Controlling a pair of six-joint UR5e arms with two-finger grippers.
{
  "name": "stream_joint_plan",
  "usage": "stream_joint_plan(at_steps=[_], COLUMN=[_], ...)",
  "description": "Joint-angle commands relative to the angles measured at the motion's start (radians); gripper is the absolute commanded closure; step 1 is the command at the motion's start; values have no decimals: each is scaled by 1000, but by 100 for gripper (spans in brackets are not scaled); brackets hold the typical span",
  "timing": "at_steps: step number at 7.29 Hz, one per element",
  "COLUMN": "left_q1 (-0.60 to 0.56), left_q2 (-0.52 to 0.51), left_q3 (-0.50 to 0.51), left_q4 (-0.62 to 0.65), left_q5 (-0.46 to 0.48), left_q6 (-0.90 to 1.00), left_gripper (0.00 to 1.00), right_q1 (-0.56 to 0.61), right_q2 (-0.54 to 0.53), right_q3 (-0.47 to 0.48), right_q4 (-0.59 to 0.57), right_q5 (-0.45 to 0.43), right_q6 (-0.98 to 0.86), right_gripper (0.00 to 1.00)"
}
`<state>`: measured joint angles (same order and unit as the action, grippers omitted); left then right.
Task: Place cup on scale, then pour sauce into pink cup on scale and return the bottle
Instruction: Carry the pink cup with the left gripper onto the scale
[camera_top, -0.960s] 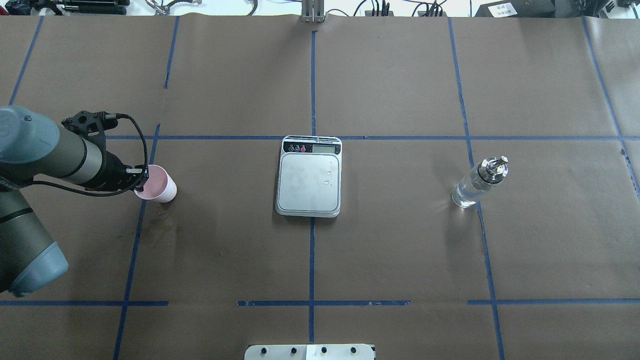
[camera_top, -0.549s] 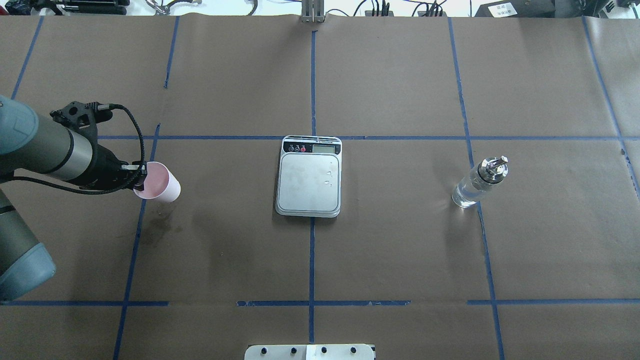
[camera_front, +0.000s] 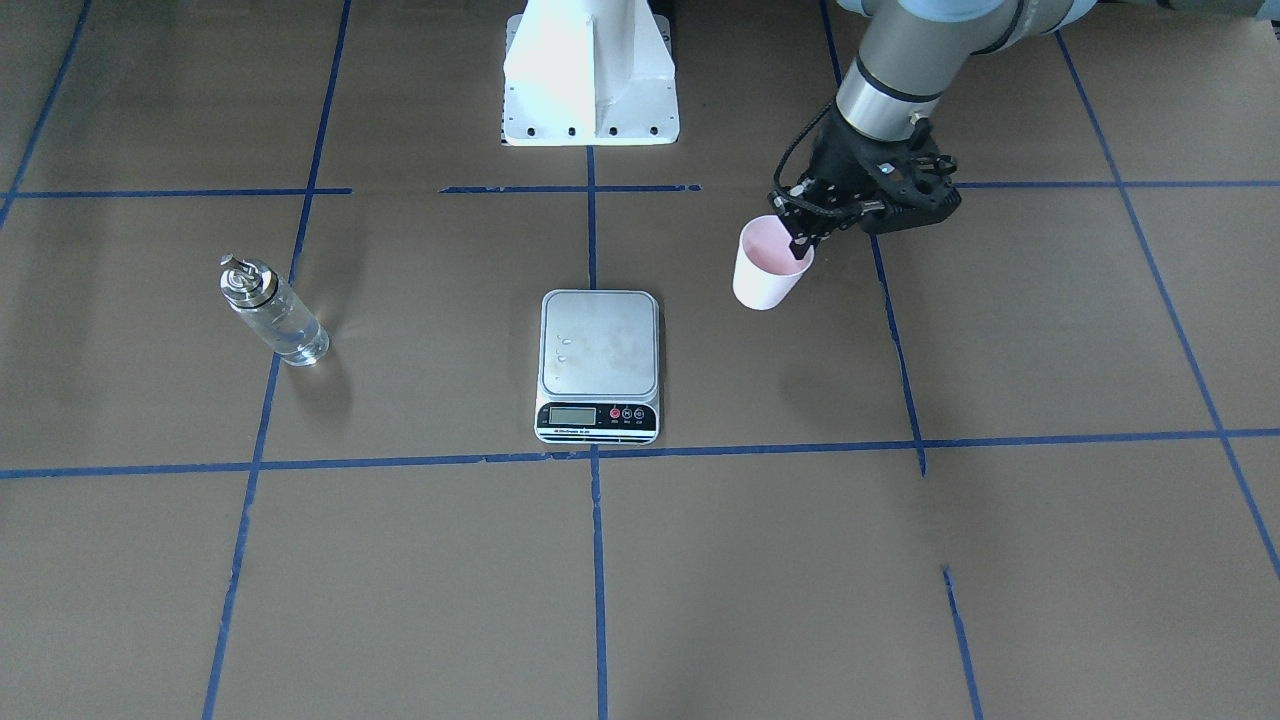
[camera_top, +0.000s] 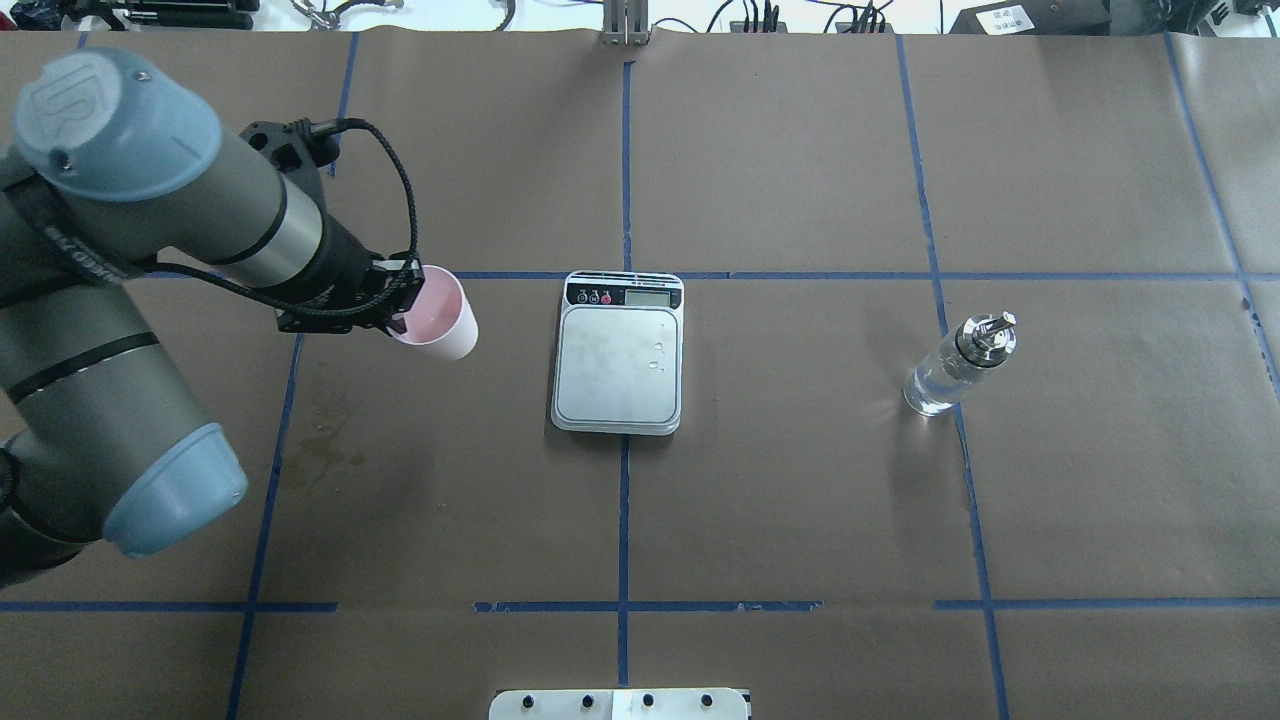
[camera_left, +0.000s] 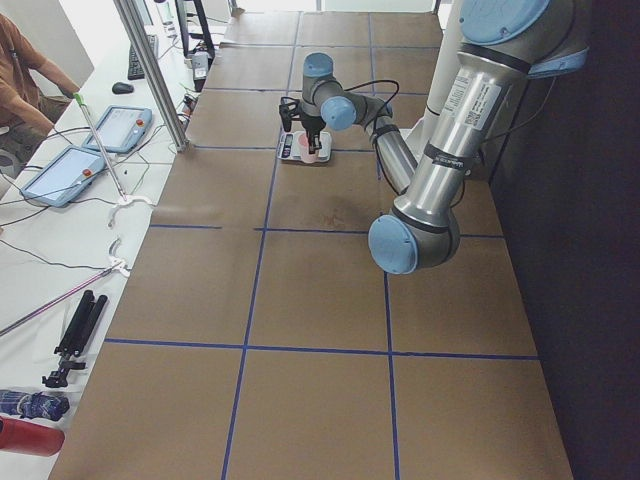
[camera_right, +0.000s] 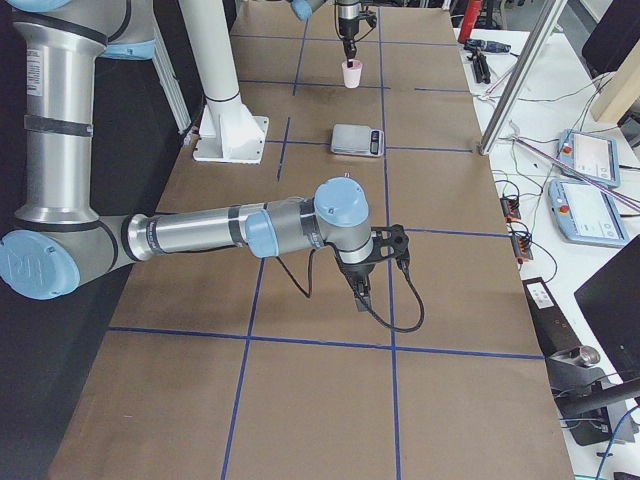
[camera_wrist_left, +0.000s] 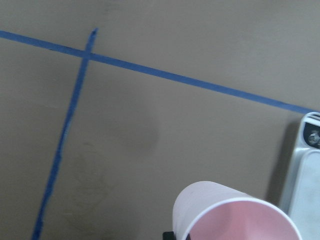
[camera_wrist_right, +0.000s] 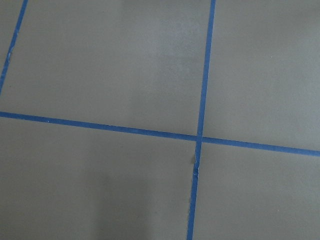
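1. Pink inside and whitish outside, the small tapered paper-like cup (camera_top: 438, 315) hangs in the left gripper (camera_top: 402, 320), near the left side of the flat steel kitchen scale (camera_top: 615, 375). The scale lies near the middle of the brown paper-covered table (camera_top: 800, 520). The cup seems lifted off the paper and is not yet over the platform.
2. The left gripper is clamped on the cup's rim, with one finger (camera_front: 800, 244) inside and the other outside. The right gripper (camera_right: 360, 292) hangs high near the table's right end. I cannot tell whether its jaws are apart or together.
3. Such a thin pinch on the rim may let the cup swing, slip or crush if the arm moves quickly.
4. If the cup travels too low, its bottom may strike the scale's raised edge and tip over.
5. A few water drops (camera_top: 657, 352) sit on the platform toward its right side, and a cup set on them may slide. Placed too near the scale's far edge, the cup would cover the black display strip (camera_top: 624, 293).
6. The clear glass bottle with a metal spout (camera_top: 950, 375) stands upright toward the table's right end, well apart from the scale, so it blocks nothing.
7. Blue tape lines (camera_top: 623, 520) and a dark stain (camera_top: 325, 450) mark the paper. Both are flat and should not hinder the move.
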<state>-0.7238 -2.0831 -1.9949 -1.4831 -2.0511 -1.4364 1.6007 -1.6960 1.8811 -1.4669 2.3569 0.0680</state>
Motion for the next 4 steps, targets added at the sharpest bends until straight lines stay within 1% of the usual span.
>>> stream_joint_plan(at_steps=[1, 2, 3, 4], left_q1=[35, 47, 75, 92], left_q2=[-167, -219, -250, -253], left_q3=[143, 213, 272, 315], left_q4=[9, 7, -31, -105], left_q5=[-9, -4, -3, 2], left_q6=[-139, -157, -194, -234], left_gripper=[100, 100, 100, 100], right_q1=[-7, -8, -10, -66], right_q2=[-8, -10, -8, -8], right_q3=[4, 18, 33, 117], right_q4=[-1, -3, 3, -3], right_q5=[16, 48, 92, 87], right_q6=[3, 4, 82, 196], right_gripper=[0, 0, 0, 0])
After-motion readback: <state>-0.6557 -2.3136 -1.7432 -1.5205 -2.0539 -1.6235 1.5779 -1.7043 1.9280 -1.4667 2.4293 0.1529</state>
